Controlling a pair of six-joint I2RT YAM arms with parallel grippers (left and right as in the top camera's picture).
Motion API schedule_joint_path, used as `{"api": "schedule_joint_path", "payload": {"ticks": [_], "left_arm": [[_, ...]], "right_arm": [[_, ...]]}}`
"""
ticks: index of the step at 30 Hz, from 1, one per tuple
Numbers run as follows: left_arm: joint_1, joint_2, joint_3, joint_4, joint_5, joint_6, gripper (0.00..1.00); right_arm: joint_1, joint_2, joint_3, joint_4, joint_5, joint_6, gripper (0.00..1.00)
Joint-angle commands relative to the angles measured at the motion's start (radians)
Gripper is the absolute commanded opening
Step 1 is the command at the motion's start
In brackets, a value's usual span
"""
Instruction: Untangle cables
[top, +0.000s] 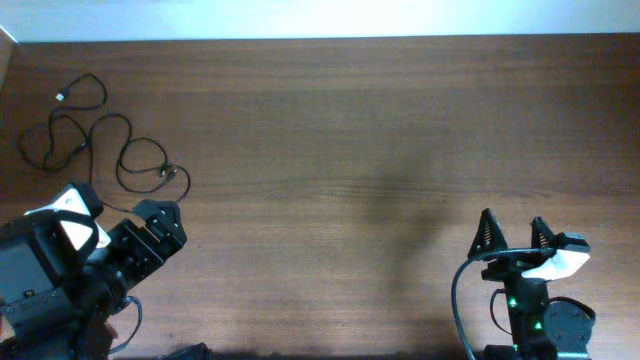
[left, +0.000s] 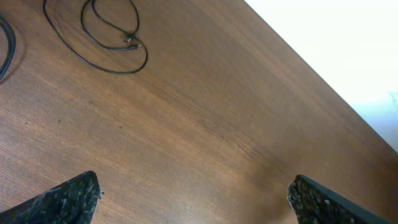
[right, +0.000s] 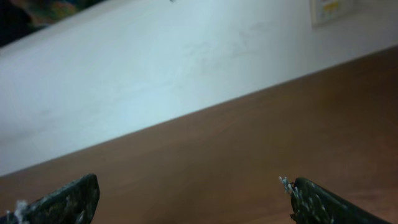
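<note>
Lying in loose, overlapping loops at the far-left corner of the table (top: 350, 120), the cables (top: 97, 124) are the only task item in the overhead view. My left wrist view catches one loop of them with a small plug end (left: 130, 42), well ahead of my fingers. Nothing holds or touches the cords.

Progress, as judged: the untangling has not begun. The strands cross one another in several places and none is laid out apart, so the whole task remains.

Count: at least three plug ends are visible from overhead. How many separate cords form the bundle I cannot tell, since the crossings hide where each one runs.

My left gripper (top: 165, 222) sits near the bundle, on its near side, jaws spread wide and empty (left: 196, 196). My right gripper (top: 513, 222) is moving well apart at the near right, jaws likewise wide and empty (right: 194, 190), facing bare wood and a pale wall (right: 186, 74). Two grippers, one table.
</note>
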Motion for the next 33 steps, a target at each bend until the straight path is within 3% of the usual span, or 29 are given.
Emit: {"api": "schedule_joint_path", "payload": {"ticks": [1, 7, 23, 25, 28, 33], "left_arm": [[0.0, -0.001, 0.001, 0.001, -0.01, 0.012, 0.99], [0.0, -0.001, 0.001, 0.001, -0.01, 0.012, 0.99], [-0.012, -0.011, 0.0, -0.002, -0.011, 0.012, 0.99], [-0.081, -0.067, -0.01, -0.005, -0.011, 0.013, 0.99], [-0.286, -0.248, -0.061, 0.012, -0.114, 0.012, 0.99], [-0.339, -0.692, -0.459, 0.332, -0.09, 0.012, 0.99]], "right_arm": [[0.006, -0.011, -0.099, 0.048, 0.055, -0.014, 0.99], [0.006, -0.011, -0.189, 0.152, 0.056, -0.145, 0.99], [0.006, -0.011, -0.188, 0.148, 0.051, -0.142, 0.99], [0.006, -0.011, -0.188, 0.148, 0.051, -0.142, 0.99], [0.006, -0.011, -0.188, 0.148, 0.051, -0.142, 0.99], [0.006, -0.011, -0.188, 0.148, 0.051, -0.142, 0.99]]}}
